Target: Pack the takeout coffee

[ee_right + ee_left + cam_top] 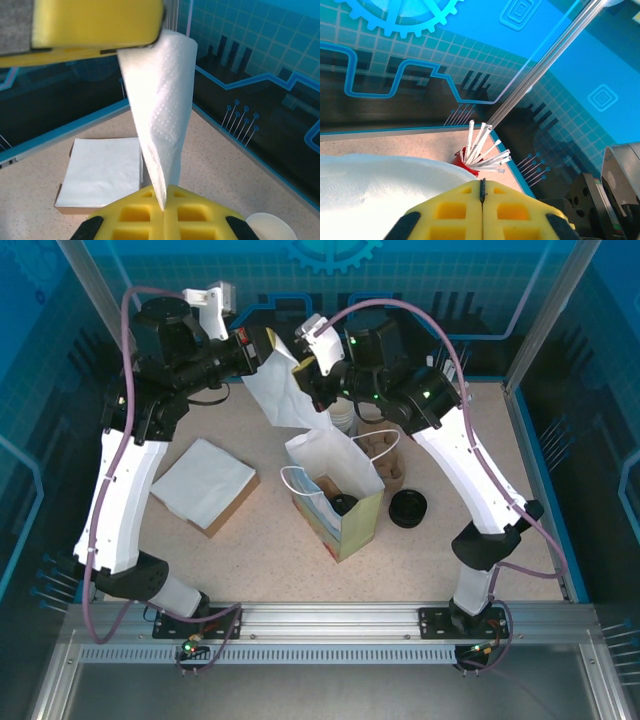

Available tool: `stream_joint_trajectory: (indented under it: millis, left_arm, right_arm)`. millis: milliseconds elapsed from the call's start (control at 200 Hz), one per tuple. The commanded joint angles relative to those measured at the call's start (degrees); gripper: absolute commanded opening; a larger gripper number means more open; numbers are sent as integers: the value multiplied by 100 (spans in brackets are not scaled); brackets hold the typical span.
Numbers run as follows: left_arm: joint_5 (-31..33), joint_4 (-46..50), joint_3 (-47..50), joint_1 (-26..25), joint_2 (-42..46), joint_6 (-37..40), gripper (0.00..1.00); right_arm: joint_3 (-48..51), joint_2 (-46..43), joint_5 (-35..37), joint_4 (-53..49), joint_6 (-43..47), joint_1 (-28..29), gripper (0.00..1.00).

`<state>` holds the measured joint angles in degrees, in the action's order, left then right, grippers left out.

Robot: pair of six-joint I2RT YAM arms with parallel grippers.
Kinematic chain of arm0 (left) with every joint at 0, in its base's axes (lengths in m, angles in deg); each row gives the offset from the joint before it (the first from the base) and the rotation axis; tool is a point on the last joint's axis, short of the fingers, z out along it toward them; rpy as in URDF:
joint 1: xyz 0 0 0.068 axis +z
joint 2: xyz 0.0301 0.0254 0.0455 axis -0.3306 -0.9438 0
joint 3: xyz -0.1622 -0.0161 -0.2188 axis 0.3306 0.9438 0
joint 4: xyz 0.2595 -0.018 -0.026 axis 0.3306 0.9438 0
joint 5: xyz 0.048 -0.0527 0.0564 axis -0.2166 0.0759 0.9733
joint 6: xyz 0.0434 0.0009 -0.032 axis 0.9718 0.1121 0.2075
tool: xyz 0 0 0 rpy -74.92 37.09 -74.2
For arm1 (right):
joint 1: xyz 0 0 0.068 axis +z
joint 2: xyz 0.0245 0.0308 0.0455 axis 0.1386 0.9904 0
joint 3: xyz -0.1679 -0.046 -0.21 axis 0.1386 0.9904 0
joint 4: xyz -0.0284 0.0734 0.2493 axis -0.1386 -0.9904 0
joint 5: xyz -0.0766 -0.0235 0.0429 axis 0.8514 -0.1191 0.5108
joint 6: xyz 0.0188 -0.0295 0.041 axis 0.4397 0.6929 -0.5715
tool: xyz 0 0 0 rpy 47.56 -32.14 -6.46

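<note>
The takeout coffee (343, 505) stands inside the open paper bag (345, 530) in the middle of the table; only its black lid shows from above. Above and behind the bag a white napkin (280, 395) hangs between both grippers. My left gripper (268, 348) is shut, and the napkin's top edge (160, 110) comes out from under its yellow finger (95, 22). My right gripper (163, 200) is shut on the napkin's right edge. In the left wrist view the left gripper (482, 187) has its jaws pressed together, with the napkin (375, 185) spreading to their left.
A stack of napkins (205, 485) lies to the left of the bag. Black lids (408, 508) sit to its right, with a brown cup carrier (385, 452) and a white cup (343, 418) behind. A red holder of white sticks (470, 159) stands at the far right corner.
</note>
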<state>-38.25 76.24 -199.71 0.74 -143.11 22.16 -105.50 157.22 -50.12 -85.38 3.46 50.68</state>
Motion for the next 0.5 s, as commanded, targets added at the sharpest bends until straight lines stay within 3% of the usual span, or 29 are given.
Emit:
stream_joint_trajectory:
  millis: [0,40,205,295,495]
  left_arm:
    - [-225,-195,-223,-42,325,10,17]
    - [-253,-217,-223,-41,399,72,25]
    - [-308,-284,-94,-42,825,414,75]
    - [-79,-281,162,-42,1171,571,95]
    - [506,-310,1040,-42,1970,722,99]
  right_arm:
    - [-512,-85,121,-350,84,9,0]
    - [-612,-158,112,-479,122,7,0]
    - [-639,-660,-16,-815,227,8,0]
    - [-639,-939,-148,-1123,345,5,0]
    - [-195,-1675,-200,-1724,564,6,0]
